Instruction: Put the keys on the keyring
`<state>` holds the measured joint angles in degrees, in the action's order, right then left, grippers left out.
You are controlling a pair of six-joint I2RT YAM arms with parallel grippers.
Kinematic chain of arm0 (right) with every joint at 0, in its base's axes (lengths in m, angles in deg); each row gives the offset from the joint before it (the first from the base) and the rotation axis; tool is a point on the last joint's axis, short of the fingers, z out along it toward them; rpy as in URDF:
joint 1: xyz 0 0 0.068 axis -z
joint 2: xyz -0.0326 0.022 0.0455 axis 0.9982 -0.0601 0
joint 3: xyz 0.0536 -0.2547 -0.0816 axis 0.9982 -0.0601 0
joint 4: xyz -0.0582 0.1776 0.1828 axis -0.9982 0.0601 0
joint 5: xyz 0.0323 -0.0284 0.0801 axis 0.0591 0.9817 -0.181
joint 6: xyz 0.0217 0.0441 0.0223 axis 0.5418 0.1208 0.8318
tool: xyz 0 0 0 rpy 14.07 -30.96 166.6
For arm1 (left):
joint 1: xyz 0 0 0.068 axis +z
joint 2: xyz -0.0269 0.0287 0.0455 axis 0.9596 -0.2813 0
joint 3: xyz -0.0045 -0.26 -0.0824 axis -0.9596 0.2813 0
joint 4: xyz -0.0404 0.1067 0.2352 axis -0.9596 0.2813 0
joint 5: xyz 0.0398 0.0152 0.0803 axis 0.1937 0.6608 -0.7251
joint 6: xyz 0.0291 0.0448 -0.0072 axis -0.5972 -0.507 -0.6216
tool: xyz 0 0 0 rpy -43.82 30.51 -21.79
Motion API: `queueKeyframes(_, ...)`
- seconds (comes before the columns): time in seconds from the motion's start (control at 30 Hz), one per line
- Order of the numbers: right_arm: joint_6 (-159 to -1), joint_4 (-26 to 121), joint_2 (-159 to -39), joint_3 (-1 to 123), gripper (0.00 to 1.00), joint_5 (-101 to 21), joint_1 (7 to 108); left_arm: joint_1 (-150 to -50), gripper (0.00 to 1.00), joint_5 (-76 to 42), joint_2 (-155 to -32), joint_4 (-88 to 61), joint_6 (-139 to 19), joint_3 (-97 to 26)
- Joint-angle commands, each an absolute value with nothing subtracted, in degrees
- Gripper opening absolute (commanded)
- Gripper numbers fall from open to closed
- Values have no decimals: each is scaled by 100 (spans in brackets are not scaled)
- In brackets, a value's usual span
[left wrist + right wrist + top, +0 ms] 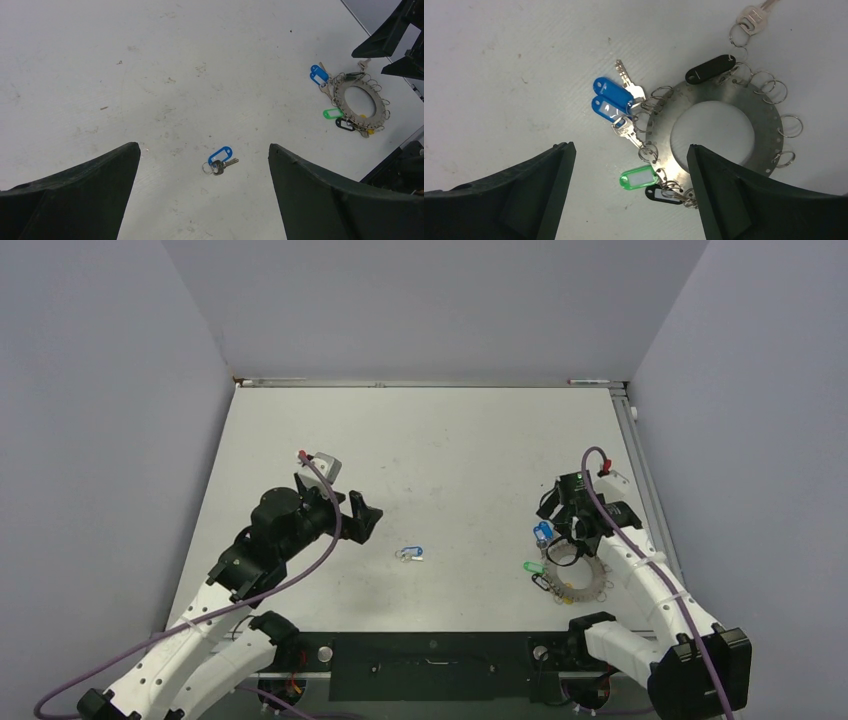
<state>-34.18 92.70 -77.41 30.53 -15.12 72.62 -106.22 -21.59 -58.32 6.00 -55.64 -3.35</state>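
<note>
- Two arms reach out over the surface [450,440], both with jaws spread wide and holding nothing.
- Left end effector [362,518] [202,147] tilts down toward the loose blue-tagged key [410,553] [220,159], which lies flat mid-surface, well apart from the keyring [578,578] [340,97] [769,125].
- Right end effector [575,525] [629,146] points steeply down, hovering above the keyring's tagged rim near the surface's right edge.

L gripper [202,146] jaws spread wide, blue-tag key [220,161] flat on white table [150,60] between the tips, untouched. Keyring [361,122] w/ blue, green, black tags lies well apart, upper right of that key
</note>
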Motion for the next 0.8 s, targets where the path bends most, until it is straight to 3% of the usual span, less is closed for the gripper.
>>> queueKeyframes(0.0, -3128, 9457, -7476, 2814, 83, -1365, 7241, -10807, 100, -2493, -5811, 598, -5765, -414)
queueKeyframes(0.23, -2875, 9335, -7316, 2344, 72, -1425, 7217, -11110, 100, -2770, -5839, 662, -5842, -432)
queueKeyframes(0.43, -3284, 8480, -7284, 2053, 54, -1619, 7214, -11269, 100, -2868, -5825, 672, -5886, -417)
queueKeyframes(0.77, -3163, 8353, -7594, 1831, 53, -1372, 7214, -11406, 100, -2941, -5817, 672, -5926, -397)
